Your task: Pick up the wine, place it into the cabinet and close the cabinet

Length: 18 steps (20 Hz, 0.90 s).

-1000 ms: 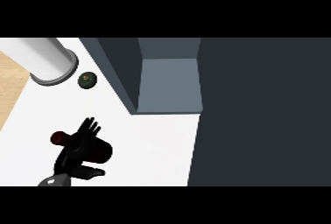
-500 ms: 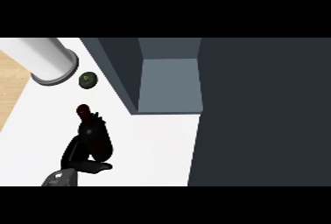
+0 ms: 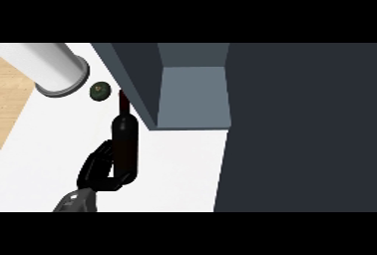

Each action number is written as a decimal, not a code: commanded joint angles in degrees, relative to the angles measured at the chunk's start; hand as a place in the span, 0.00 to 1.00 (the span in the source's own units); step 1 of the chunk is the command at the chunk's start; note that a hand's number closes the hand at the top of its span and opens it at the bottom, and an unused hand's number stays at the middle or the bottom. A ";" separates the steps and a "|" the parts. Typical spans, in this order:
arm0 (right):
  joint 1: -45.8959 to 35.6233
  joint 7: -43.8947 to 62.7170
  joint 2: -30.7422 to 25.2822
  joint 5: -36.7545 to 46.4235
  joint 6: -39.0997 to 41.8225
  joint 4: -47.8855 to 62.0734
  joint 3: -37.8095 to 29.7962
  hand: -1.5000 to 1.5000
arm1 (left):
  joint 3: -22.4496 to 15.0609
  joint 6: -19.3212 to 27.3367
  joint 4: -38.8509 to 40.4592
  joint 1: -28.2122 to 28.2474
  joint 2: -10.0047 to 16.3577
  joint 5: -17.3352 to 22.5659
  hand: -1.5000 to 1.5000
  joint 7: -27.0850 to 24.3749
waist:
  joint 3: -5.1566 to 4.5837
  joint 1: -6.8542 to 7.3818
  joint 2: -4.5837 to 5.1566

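The wine bottle (image 3: 125, 142) is dark with a red neck (image 3: 123, 102). It is held off the white counter (image 3: 180, 169), neck pointing away from me. My left hand (image 3: 99, 169) is shut on its lower body from the left side. The bottle's neck lies just beside the left wall (image 3: 138, 82) of the open grey cabinet (image 3: 193, 97). The cabinet's inside shows as a lighter grey recess with nothing visible in it. My right hand shows in no view.
A white cylinder (image 3: 55, 69) lies at the far left of the counter, with a small green round thing (image 3: 100, 90) next to it. A large dark panel (image 3: 302, 129) fills the right side. A wooden floor (image 3: 13, 99) lies beyond the counter's left edge.
My left hand closed round the bottle and raised it. Hand and bottle moved away from me and to the right, up to the cabinet's left wall.
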 commanded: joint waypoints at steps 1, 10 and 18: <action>0.54 0.92 0.49 -0.66 -0.36 -1.46 0.76 0.00 | -1.40 -6.95 -0.73 -0.90 -0.41 -0.27 1.00 -3.15 | 0.03 0.23 -0.07; 3.40 -1.03 1.04 0.33 1.02 -2.29 1.13 0.00 | 6.43 2.36 -1.82 0.93 -0.75 8.16 1.00 -0.58 | 0.06 0.63 -0.20; 0.08 -4.15 1.59 0.34 1.41 2.32 -1.14 0.00 | 5.08 8.72 -15.43 3.77 -6.32 11.89 1.00 4.85 | 0.15 1.15 -0.32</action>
